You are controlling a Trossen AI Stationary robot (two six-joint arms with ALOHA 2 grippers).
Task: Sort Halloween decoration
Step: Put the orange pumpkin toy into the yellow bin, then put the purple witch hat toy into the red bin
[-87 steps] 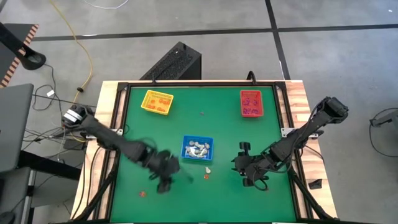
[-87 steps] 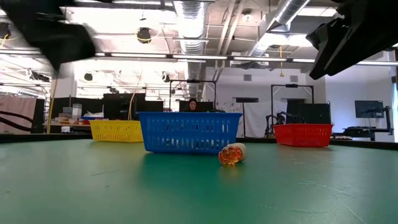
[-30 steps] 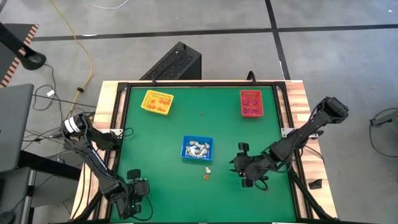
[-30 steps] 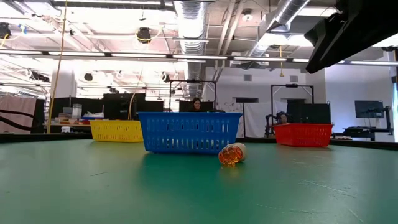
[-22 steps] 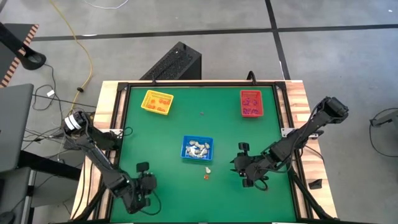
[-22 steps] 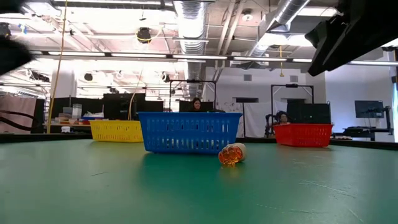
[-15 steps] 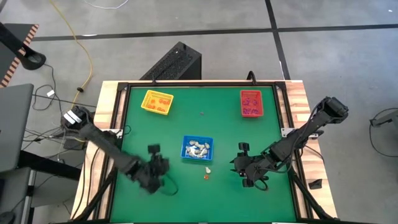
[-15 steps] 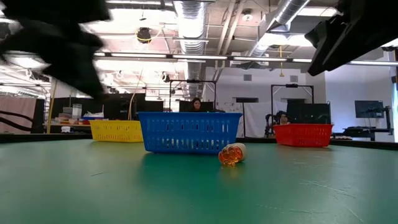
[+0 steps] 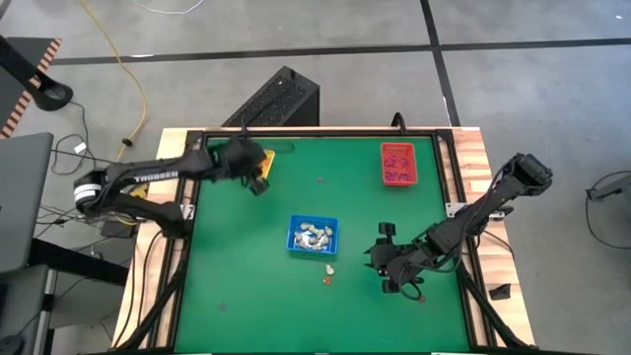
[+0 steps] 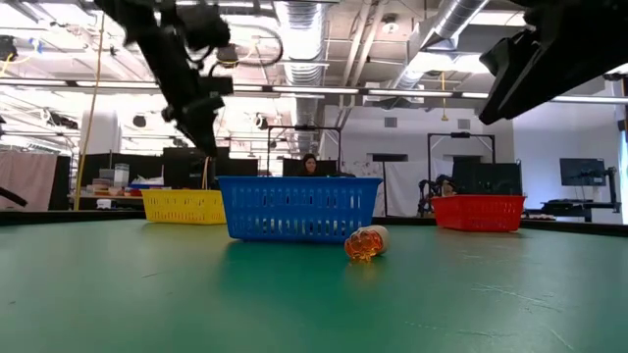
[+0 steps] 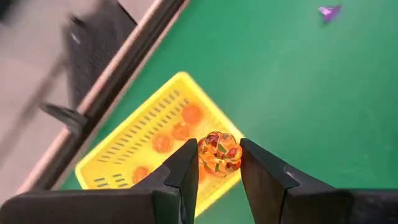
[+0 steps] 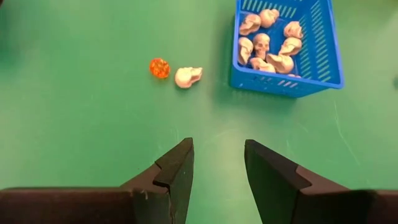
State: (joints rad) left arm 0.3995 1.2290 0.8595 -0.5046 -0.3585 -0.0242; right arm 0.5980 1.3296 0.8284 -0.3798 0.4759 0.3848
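The left gripper (image 9: 258, 174) has swung from the worktop's near left corner to the far left corner; it now hangs over the yellow tray (image 11: 151, 147), jaws clamping an orange pumpkin (image 11: 219, 153).

We see the left pincer (image 9: 258, 170) over the yellow tray (image 9: 249, 163). The right pincer (image 9: 381, 258) hangs above the green tabletop (image 9: 246, 256), with the blue tray (image 9: 314, 237) and two loose trinkets (image 9: 328, 273) near it.
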